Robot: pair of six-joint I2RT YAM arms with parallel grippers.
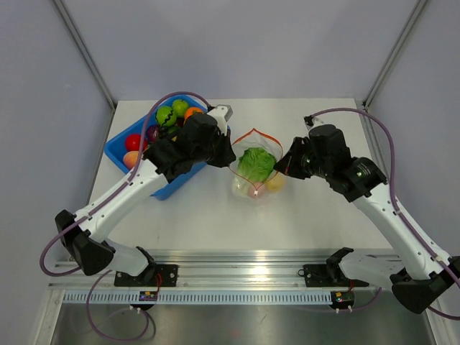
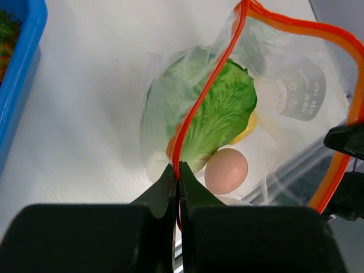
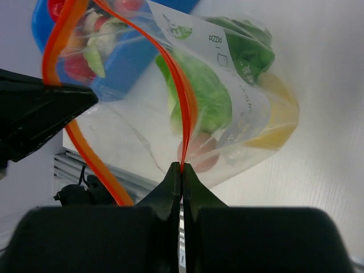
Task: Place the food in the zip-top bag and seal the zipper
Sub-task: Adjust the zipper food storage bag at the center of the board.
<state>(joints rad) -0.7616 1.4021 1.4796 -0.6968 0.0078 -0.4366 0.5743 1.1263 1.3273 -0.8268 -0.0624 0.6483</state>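
Pinching the zipper (image 2: 210, 79) with left gripper (image 2: 179, 170) and right gripper (image 3: 182, 169), jaws clenched. Flanked at left by a blue bin (image 1: 118, 149).

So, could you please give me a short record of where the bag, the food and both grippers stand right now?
Bag: clear crinkly plastic zip-top bag, mouth open
Zipper: red-orange strip, not sealed
In bag: leafy green toy lettuce, peach egg-shaped piece, yellow piece
Left gripper: shut on the strip
Right gripper: shut on the strip
Bin: blue plastic bin, holds more toy food pieces
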